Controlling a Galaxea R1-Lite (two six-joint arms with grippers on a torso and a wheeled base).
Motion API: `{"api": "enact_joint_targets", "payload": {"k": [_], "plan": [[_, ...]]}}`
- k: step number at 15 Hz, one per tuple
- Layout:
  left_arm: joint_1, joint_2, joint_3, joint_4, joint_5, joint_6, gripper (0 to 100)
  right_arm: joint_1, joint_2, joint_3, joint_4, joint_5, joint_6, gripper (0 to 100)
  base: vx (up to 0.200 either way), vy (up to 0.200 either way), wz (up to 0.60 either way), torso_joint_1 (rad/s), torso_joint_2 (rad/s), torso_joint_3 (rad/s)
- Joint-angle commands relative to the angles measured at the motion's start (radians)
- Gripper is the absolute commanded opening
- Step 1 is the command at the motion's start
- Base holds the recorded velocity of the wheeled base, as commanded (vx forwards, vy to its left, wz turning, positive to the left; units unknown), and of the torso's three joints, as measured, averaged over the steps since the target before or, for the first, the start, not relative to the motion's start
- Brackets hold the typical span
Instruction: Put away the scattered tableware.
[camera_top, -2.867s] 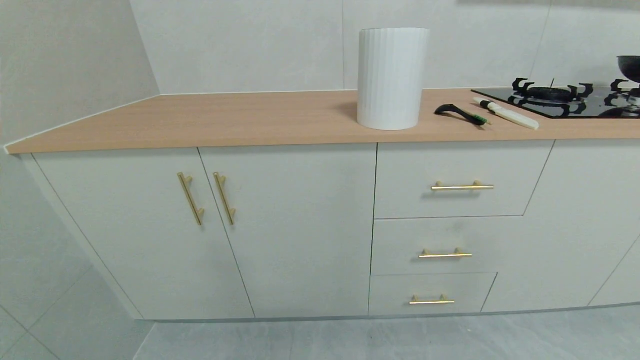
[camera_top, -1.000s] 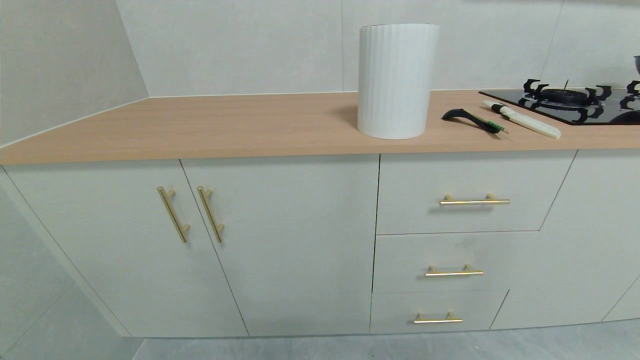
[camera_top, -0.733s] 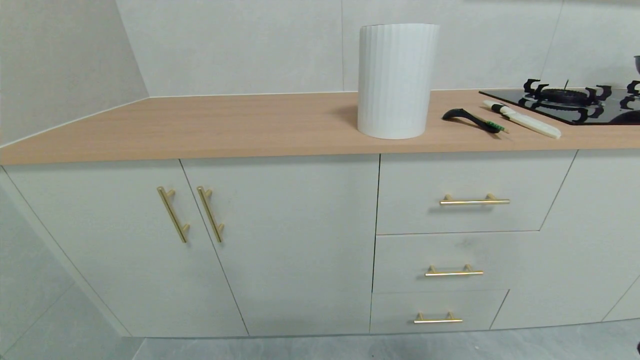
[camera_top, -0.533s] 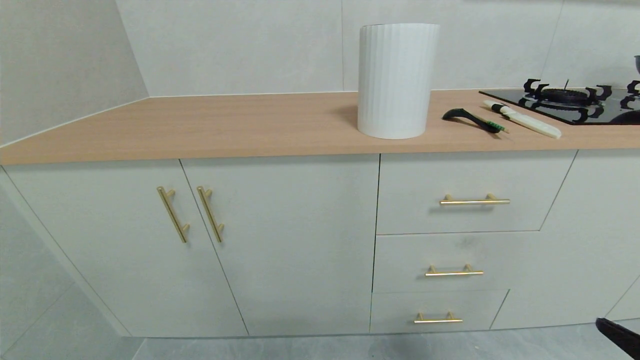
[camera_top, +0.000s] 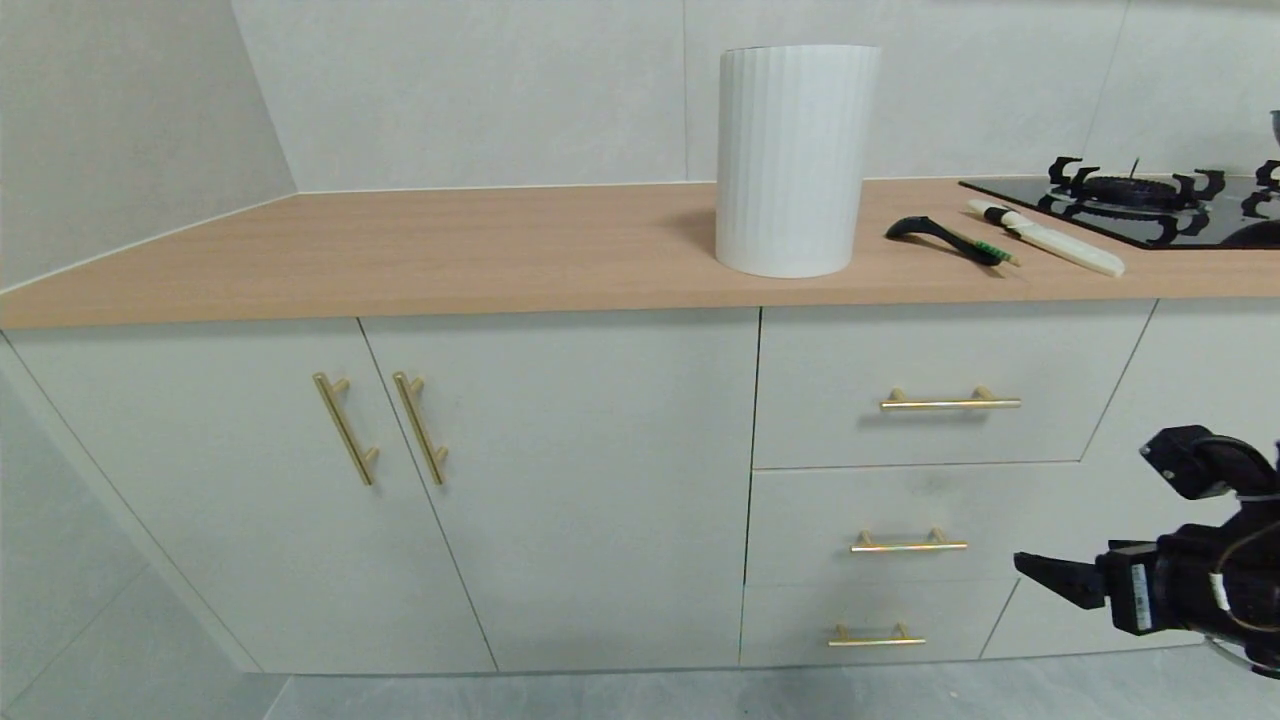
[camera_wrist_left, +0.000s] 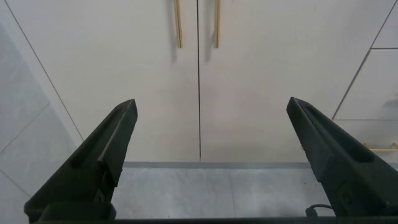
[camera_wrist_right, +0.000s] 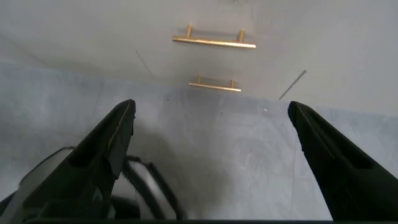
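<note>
Two utensils lie on the wooden bench (camera_top: 450, 250) between a tall white ribbed canister (camera_top: 795, 160) and the stove (camera_top: 1130, 205): a black-headed tool (camera_top: 940, 235) and, just beside it, a white knife (camera_top: 1050, 240). Neither is touched. The canister stands upright near the bench's front edge. The right gripper (camera_wrist_right: 211, 109) hangs low in front of the drawers (camera_top: 880, 490), well below the bench, fingers (camera_wrist_right: 106, 149) spread and empty. The left gripper (camera_wrist_left: 211, 109) faces the cabinet doors (camera_wrist_left: 261, 93) near the floor (camera_wrist_left: 186, 186), fingers (camera_wrist_left: 99, 155) likewise spread wide, holding nothing.
</note>
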Motion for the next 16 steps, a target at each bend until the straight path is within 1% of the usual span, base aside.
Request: {"api": "enact_joint_targets", "payload": {"k": [1,3,4,6,8,9,10,11,12,13,14,16], "plan": [[0.001,0.0,0.001,0.0,0.0,0.0,100,0.002,0.282,-0.049,-0.118,-0.009,-0.002,100,0.0,0.0,0.0,0.0,0.0,0.0],[0.001,0.0,-0.001,0.0,0.0,0.0,100,0.002,0.405,-0.092,-0.173,-0.022,-0.002,100,0.0,0.0,0.0,0.0,0.0,0.0],[0.001,0.0,-0.001,0.0,0.0,0.0,100,0.002,0.494,-0.126,-0.228,-0.035,-0.002,100,0.0,0.0,0.0,0.0,0.0,0.0],[0.001,0.001,0.001,0.0,0.0,0.0,100,0.019,0.59,-0.175,-0.292,-0.068,0.0,100,0.0,0.0,0.0,0.0,0.0,0.0],[0.0,0.0,0.001,0.0,0.0,0.0,100,0.022,0.67,-0.202,-0.342,-0.076,0.001,100,0.0,0.0,0.0,0.0,0.0,0.0],[0.001,0.0,-0.001,0.0,0.0,0.0,100,0.023,0.704,-0.213,-0.374,-0.079,0.003,100,0.0,0.0,0.0,0.0,0.0,0.0],[0.0,0.0,0.001,0.0,0.0,0.0,100,0.029,0.756,-0.224,-0.435,-0.079,0.008,100,0.0,0.0,0.0,0.0,0.0,0.0],[0.001,0.0,0.001,0.0,0.0,0.001,100,0.035,0.774,-0.224,-0.45,-0.081,0.008,100,0.0,0.0,0.0,0.0,0.0,0.0],[0.0,0.0,-0.001,0.0,0.0,0.0,100,0.042,0.831,-0.225,-0.507,-0.105,0.008,100,0.0,0.0,0.0,0.0,0.0,0.0],[0.001,0.0,0.001,0.0,0.0,0.0,100,0.045,0.868,-0.224,-0.569,-0.153,0.006,100,0.0,0.0,0.0,0.0,0.0,0.0],[0.001,0.0,-0.001,0.0,0.0,0.0,100,0.045,0.885,-0.218,-0.605,-0.171,0.006,100,0.0,0.0,0.0,0.0,0.0,0.0],[0.001,0.0,0.001,0.0,0.0,0.0,100,0.042,0.914,-0.218,-0.647,-0.174,0.009,100,0.0,0.0,0.0,0.0,0.0,0.0]]}}
